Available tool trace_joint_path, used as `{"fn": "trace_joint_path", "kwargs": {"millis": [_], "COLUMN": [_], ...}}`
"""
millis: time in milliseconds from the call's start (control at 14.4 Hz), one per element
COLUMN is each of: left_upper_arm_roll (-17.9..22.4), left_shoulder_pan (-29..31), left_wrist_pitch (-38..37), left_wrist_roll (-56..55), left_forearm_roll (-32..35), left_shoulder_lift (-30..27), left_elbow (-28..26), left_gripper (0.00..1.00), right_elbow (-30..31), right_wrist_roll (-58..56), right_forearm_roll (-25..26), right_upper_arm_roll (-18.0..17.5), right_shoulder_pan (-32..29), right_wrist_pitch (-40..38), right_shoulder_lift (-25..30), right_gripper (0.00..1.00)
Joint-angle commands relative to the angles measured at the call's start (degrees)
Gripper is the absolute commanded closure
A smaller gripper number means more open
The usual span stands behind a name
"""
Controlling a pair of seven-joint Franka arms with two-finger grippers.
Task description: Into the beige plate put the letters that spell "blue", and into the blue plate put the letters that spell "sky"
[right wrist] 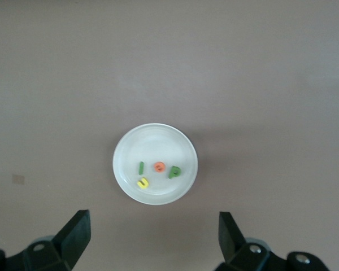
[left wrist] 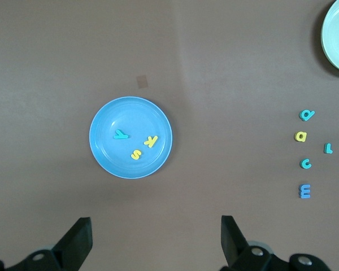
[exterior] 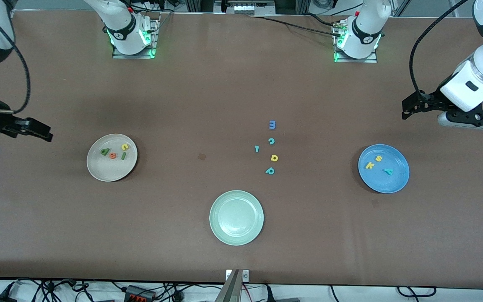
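Four letters, b, l, u, e (exterior: pixel 114 156), lie in the beige plate (exterior: pixel 99 170); s, k, y (exterior: pixel 379 158) in the blue plate (exterior: pixel 396 182). Left tool (left wrist: pixel 155 243) and right tool (right wrist: pixel 153 240) hang wide, empty, each over the tabletop (exterior: pixel 183 105) beside its plate.

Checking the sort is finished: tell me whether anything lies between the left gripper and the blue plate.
Nothing visible does. The left gripper hangs open above bare table beside the blue plate, which already holds the yellow s, yellow k and teal y.
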State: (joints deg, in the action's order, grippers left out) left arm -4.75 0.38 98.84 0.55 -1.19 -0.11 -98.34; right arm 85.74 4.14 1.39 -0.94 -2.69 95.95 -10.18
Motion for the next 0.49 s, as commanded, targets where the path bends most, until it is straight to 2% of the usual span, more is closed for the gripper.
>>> {"fn": "trace_joint_path", "kwargs": {"millis": [0, 417], "left_upper_arm_roll": [-0.2, -0.2], "left_shoulder_pan": [0.0, 0.0], "left_wrist_pitch": [-1.3, -1.3], "left_wrist_roll": [0.2, 0.2], "left_forearm_roll": [0.8, 0.8], "left_shoulder_lift": [0.5, 0.5], "left_elbow": [1.6, 1.6], "left_gripper": [0.0, 0.0], "right_elbow": [-0.4, 0.2], "right_wrist_roll": [-2.8, -5.6], "right_forearm_roll": [0.5, 0.7], "right_upper_arm_roll": [-1.7, -1.9], "right_shoulder_pan": [-4.2, -4.3], "right_wrist_pitch": [-3.8, -4.2], "right_shoulder_lift": [3.0, 3.7], "right_gripper": [0.0, 0.0]}}
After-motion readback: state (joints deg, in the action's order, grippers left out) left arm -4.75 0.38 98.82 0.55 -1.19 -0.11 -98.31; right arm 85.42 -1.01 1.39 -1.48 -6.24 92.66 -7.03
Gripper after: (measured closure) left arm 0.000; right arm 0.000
